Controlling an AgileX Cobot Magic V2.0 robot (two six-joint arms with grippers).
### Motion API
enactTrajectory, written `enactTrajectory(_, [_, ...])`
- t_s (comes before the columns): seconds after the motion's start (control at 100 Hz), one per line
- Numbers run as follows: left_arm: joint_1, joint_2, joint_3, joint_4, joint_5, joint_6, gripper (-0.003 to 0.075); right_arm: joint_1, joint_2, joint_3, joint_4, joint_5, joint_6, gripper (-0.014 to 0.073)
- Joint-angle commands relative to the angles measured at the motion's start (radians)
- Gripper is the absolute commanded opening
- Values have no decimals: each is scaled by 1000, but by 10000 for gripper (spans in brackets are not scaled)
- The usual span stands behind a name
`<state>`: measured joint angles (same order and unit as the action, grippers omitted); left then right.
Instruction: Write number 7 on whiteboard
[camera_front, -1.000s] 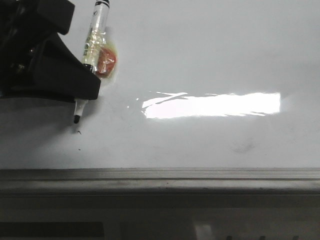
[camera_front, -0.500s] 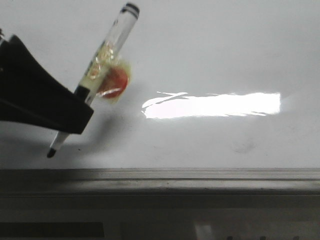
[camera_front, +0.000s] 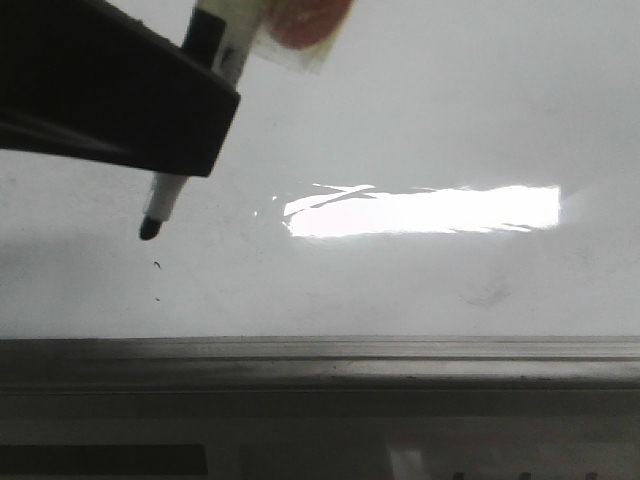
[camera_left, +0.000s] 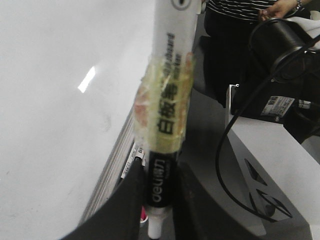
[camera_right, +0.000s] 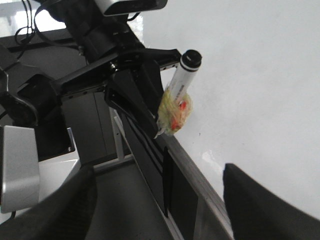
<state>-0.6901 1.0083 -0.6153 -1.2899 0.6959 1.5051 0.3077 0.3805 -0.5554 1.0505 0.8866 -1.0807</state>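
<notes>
left gripper (camera_left: 159, 200) clamped on taped whiteboard marker (camera_front: 185, 170), tip hanging just off whiteboard (camera_front: 420, 120) near its left side, only tiny black specks (camera_front: 158, 265) under tip, no 7 readable, right gripper (camera_right: 160, 200) fingers spread wide, holding nothing

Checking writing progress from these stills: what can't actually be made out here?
- Front view: whether the marker tip touches the whiteboard; no depth cue.
- Front view: a finished number 7 is not seen; only tiny specks, too small.
- Left wrist view: left gripper cut off by the picture's edge, marker tip cut off too.
- Right wrist view: right gripper fingertips blurred.
</notes>
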Motion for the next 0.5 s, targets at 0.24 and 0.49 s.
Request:
enactTrajectory(0.24, [2,-17,-30,-61,81,144,-20,131,176,-50,156,-53,-225,479])
enactTrajectory(0.49, [2,-17,-30,-61,81,144,-20,252,344,-127,188,-74,-294,479])
